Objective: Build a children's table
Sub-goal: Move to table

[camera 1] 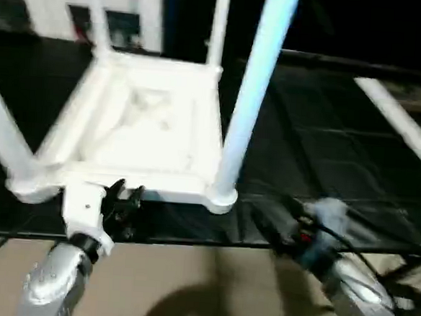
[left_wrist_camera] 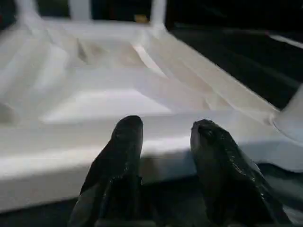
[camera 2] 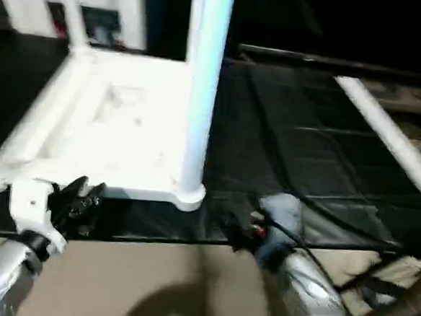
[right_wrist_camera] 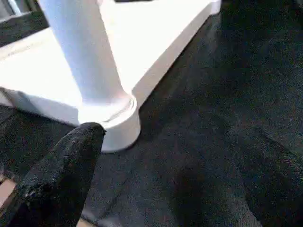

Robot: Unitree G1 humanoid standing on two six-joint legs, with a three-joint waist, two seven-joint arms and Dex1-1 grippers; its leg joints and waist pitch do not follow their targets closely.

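Left wrist view: unmarked white table top [left_wrist_camera: 142,94].

Black mat [camera 1: 327,144], beige floor [camera 1: 187,286]

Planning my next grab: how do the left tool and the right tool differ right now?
The left tool sits at the tabletop's near edge, between the two near legs; the right tool sits off to the side over the black mat, beside the near corner leg. The left tool's fingers stand moderately apart, the right tool's much wider. Both hold nothing.
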